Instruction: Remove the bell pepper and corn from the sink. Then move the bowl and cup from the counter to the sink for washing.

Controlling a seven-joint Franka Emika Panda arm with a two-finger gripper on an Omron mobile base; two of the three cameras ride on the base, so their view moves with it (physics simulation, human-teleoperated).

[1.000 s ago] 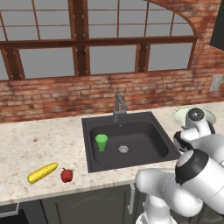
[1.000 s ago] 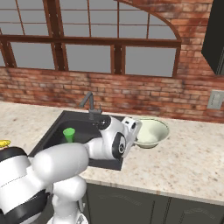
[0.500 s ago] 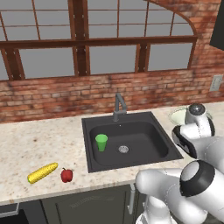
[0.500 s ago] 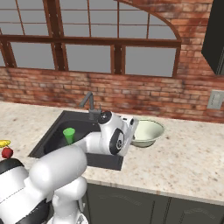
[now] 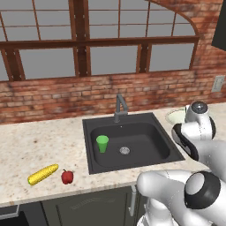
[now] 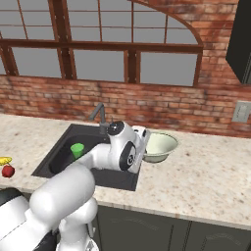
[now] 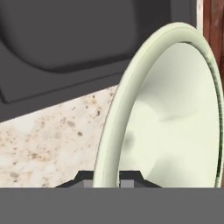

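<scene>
While gripper (image 7: 106, 183) clamps 1 bowl (image 7: 175, 118), 1 cup (image 5: 102, 143) in sink (image 5: 145, 152).

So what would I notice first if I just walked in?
Probably the big white arm reaching over to the pale bowl on the counter right of the sink, fingers pinching its rim. Then the bright green cup in the sink.

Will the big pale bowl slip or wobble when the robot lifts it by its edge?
Probably a bit. The gripper pinches only the thin rim of the bowl, so a wide bowl held at one side may tilt or swing. Its surface looks smooth and glossy, so it could slide between the fingers. It keeps a firm round shape, so it likely won't bend.
</scene>
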